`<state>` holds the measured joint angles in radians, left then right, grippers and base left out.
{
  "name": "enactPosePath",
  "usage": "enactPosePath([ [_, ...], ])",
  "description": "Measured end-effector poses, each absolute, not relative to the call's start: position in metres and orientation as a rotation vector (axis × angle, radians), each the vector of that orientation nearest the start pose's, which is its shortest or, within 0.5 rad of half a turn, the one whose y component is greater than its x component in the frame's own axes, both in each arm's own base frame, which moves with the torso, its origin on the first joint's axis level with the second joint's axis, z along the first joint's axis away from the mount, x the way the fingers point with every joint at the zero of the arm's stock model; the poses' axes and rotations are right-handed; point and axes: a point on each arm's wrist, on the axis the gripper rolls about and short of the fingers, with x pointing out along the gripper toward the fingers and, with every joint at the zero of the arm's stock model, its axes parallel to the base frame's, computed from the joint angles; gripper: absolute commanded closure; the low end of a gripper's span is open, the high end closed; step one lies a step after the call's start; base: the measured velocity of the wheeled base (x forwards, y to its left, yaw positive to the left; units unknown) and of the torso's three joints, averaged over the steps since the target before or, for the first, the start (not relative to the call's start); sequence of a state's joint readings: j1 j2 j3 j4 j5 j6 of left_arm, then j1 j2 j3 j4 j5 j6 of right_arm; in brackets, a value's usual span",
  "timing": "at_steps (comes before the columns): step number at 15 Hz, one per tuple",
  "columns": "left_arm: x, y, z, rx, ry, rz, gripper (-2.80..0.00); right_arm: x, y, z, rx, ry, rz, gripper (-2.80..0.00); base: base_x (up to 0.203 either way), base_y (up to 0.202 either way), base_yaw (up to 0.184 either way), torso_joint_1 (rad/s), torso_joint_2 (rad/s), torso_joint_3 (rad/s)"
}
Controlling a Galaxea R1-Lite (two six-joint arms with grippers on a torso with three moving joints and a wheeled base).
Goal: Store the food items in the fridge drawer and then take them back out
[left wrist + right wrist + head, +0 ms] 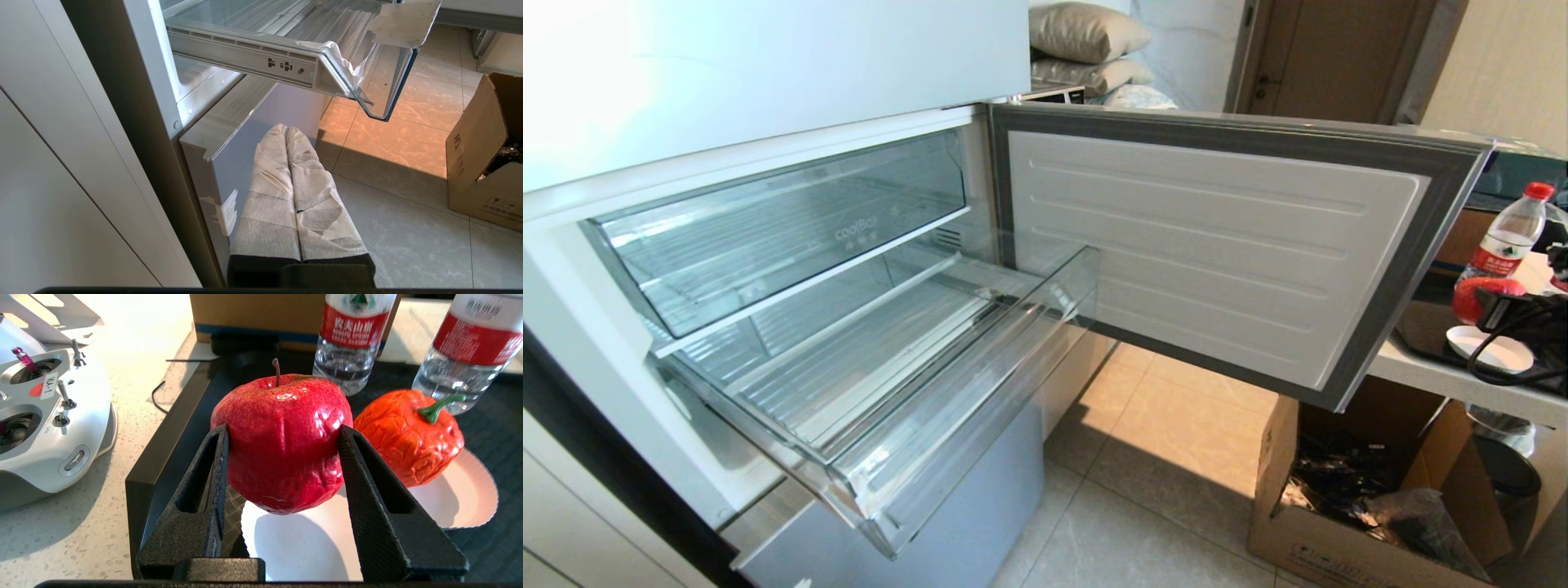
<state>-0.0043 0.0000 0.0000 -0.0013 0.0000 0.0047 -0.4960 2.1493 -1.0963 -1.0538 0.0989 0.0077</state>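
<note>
A glossy red apple (286, 465) with a short stem hangs just above a white paper plate (302, 539), and my right gripper (282, 430) is shut on it, one black finger pressing each side. In the head view this gripper (1503, 306) and the apple (1476, 296) sit at the far right over the counter. An orange-red pepper-shaped fruit (408, 435) with a green stem rests on a second plate (466, 498) beside it. The fridge drawer (964, 392) is pulled out with nothing in it. My left gripper (286, 130), wrapped in white cloth, is shut and parked low beneath the drawer's corner (380, 94).
The open fridge door (1217, 245) stands between the drawer and the counter. The coolBox bin (784, 220) sits above the drawer. Two water bottles (351, 343) (470, 347) stand behind the fruit on a black tray (171, 428). A remote controller (45, 416) lies beside it. A cardboard box (1356, 490) is on the floor.
</note>
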Motion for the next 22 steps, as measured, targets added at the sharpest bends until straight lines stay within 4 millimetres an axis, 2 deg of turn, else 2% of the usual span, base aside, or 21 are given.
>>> enactPosePath([
  [7, -0.023, 0.0, 0.076, 0.004, -0.001, -0.005, 0.0, 0.366, -0.19, 0.116, -0.035, -0.122, -0.472, 0.0, 0.0, 0.0, 0.0, 0.0, 0.0, 0.0],
  [15, -0.023, 0.0, 0.076, 0.004, -0.001, -0.004, 0.0, 0.366, -0.187, 0.09, -0.069, -0.138, -0.485, 0.0, 0.0, 0.0, 0.0, 0.0, 0.0, 0.0],
  [22, -0.023, 0.0, 0.076, 0.005, -0.001, -0.005, 0.0, 0.371, -0.18, 0.082, -0.063, -0.135, -0.494, 0.0, 0.0, 0.0, 0.0, 0.0, 0.0, 0.0],
])
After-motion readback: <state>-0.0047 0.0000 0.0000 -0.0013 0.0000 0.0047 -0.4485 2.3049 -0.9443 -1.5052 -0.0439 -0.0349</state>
